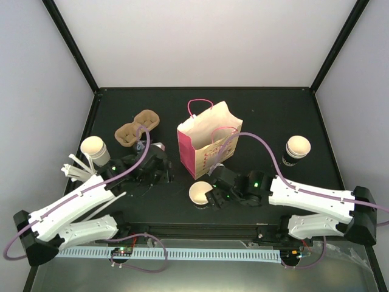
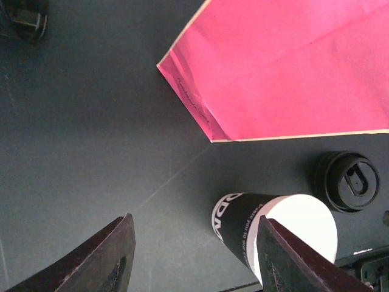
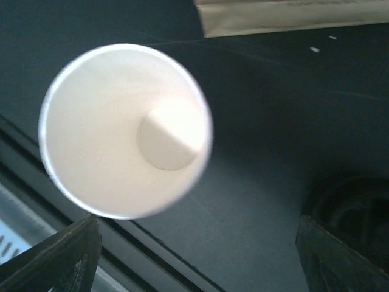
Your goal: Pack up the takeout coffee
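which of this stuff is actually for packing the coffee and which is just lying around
For the job:
left cup
middle cup
right cup
brown pulp tray
pink paper bag
black lid

Just lying about:
white sticks beside the left cup
white slotted strip along the near edge

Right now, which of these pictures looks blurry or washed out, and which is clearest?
Right wrist view: the cup fills only the left part of the frame, rim soft, its white inside nearly washed out. Left wrist view: the bag glows bright pink, the cup's lettering is crisp, the tool's fingers are dark and soft. Top view: evenly lit and clearest.
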Tool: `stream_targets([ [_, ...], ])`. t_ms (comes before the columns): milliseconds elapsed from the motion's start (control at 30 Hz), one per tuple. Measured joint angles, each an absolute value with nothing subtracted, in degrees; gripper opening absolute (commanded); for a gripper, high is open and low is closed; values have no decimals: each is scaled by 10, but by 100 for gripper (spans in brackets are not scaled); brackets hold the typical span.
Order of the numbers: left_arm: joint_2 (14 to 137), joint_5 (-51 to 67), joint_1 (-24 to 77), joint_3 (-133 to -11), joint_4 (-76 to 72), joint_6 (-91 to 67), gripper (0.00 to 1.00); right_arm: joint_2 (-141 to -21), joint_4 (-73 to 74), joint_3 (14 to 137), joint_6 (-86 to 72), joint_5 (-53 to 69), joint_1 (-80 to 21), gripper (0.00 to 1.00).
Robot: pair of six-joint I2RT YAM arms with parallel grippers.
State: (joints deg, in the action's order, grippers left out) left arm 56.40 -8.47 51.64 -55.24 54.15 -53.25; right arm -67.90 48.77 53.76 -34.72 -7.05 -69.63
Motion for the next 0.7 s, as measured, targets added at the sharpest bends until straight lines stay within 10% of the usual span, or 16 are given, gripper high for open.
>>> stream_targets([
  [700,541,63,454,-361,373,-439,64,-707,547,444,-469,-211,-577,87],
])
